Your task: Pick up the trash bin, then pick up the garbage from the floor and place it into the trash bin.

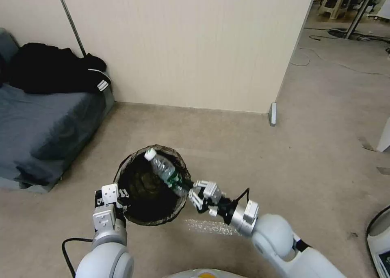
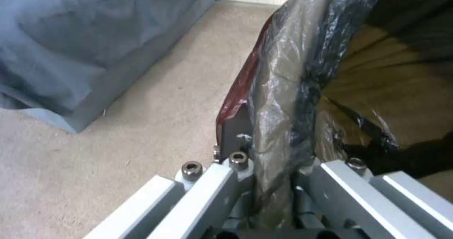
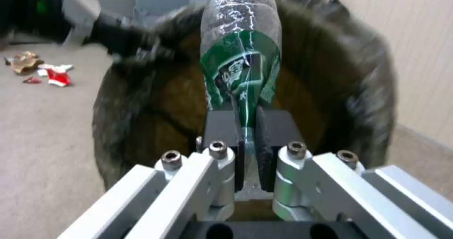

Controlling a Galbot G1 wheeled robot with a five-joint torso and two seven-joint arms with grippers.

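Observation:
The trash bin, a round bucket with a dark bag folded over its rim, hangs above the floor in front of me. My left gripper is shut on the trash bin's near-left rim; in the left wrist view the bag-covered rim runs between its fingers. My right gripper is shut on the squashed end of a clear plastic bottle with a green label. The bottle lies tilted over the bin's mouth, white cap pointing away from me. More garbage, red-and-white and brown scraps, lies on the floor on the near side of the bin.
A grey mattress with a black clothing heap lies at the left against the beige wall. The wall ends at a corner, with open floor to its right. A white device stands at the right edge.

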